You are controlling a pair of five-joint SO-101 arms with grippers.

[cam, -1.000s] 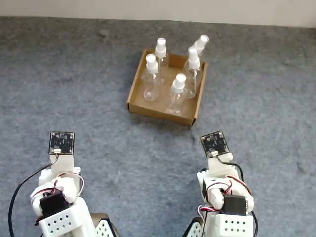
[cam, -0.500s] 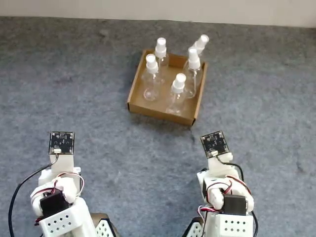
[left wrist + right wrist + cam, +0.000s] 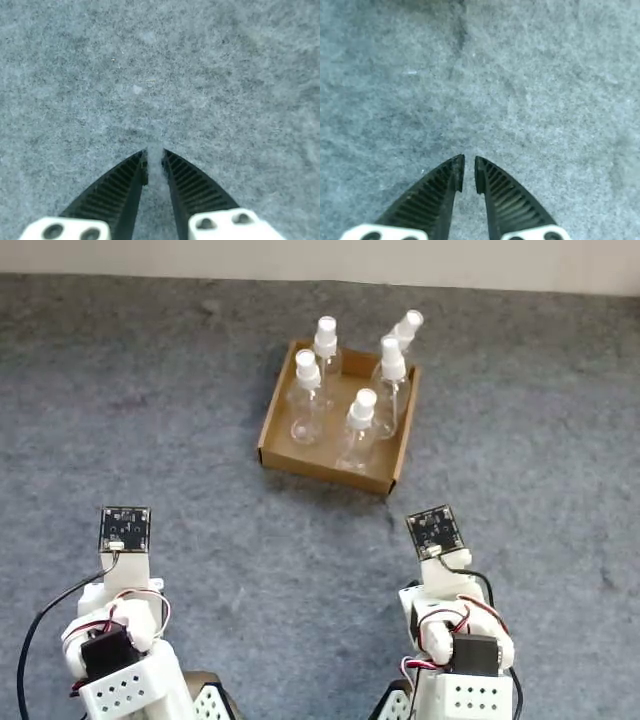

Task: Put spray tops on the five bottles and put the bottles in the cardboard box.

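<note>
No text, label or number can be read on the bottles (image 3: 305, 405) or cardboard box (image 3: 325, 470).

The left arm (image 3: 120, 640) is sitting folded at seven o'clock, the right arm (image 3: 455, 640) at five o'clock. The left gripper (image 3: 154, 162) and right gripper (image 3: 469, 167) are pointing downward, fingertips nearly touching.

2 arms, both white plastic. One arm (image 3: 128, 592) has a black motor block (image 3: 103, 652), a white base (image 3: 130, 692) w/ lots of little round holes, thin red & white wires, & a fat black cable (image 3: 40, 625) at its side. The other arm (image 3: 445, 605) looks the same, w/ red & white wires too. Each has a small black square board (image 3: 125, 529) on top. The left gripper (image 3: 154, 167) has 2 black pointy fingers (image 3: 120, 192) w/ ridges inside & white bits w/ round holes. The right gripper (image 3: 469, 172) is the same.
</note>
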